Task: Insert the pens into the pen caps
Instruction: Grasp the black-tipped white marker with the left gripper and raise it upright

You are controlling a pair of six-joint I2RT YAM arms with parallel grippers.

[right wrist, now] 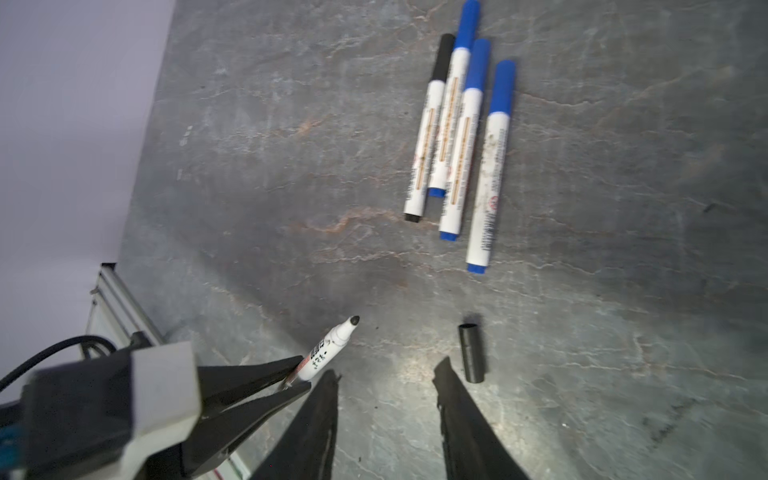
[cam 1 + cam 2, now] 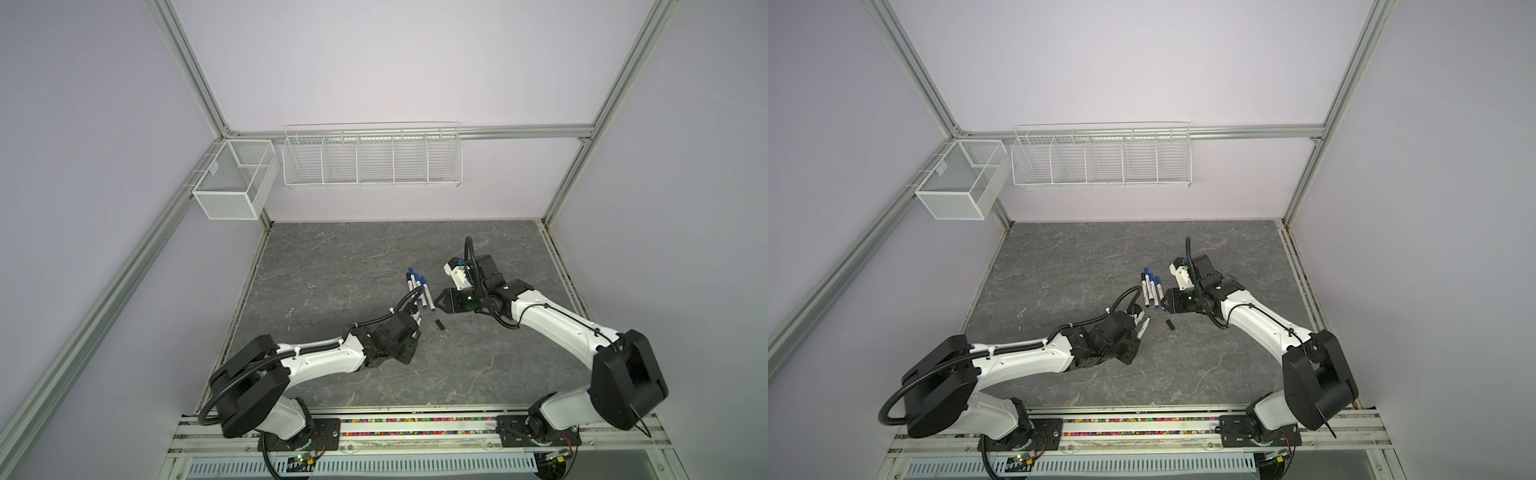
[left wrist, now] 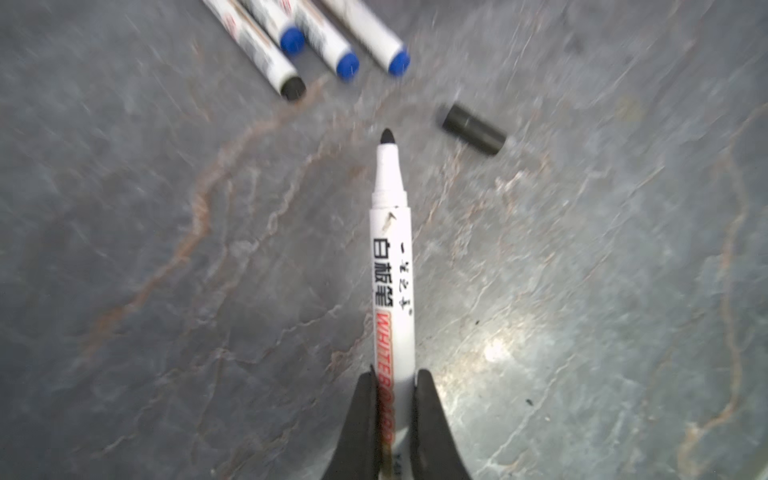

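Looking down on a gray, marble-veined counter [image 2: 332, 257], you see two robot arms meeting near its middle.

Your left pincer [image 3: 392, 382] is clamped tight on the barrel of an uncapped pen [image 3: 392, 270]. The pen is white with black and red print. It sticks out past the fingertips, and its black felt tip points far and slightly right. You cannot tell whether the tip touches the counter.

A loose black cap [image 1: 471, 353] lies flat on the counter, a little to the right of that tip and clearly apart from it. In both top views it sits between the two pincers, on the near side of the right one.

Your right pincer [image 1: 388, 370] hangs low over the counter with its jaws well apart and nothing between them. In the right wrist view the black cap lies just beside one of its fingers [image 1: 457, 407], ungripped.

Four capped pens [image 1: 460, 158] lie side by side on the counter, on the far side of the left pincer and just left of the right pincer. They are packed close, some touching. Three wear blue caps and one wears a black cap. All the caps point toward the far wall, and matching coloured plugs show at the near ends.
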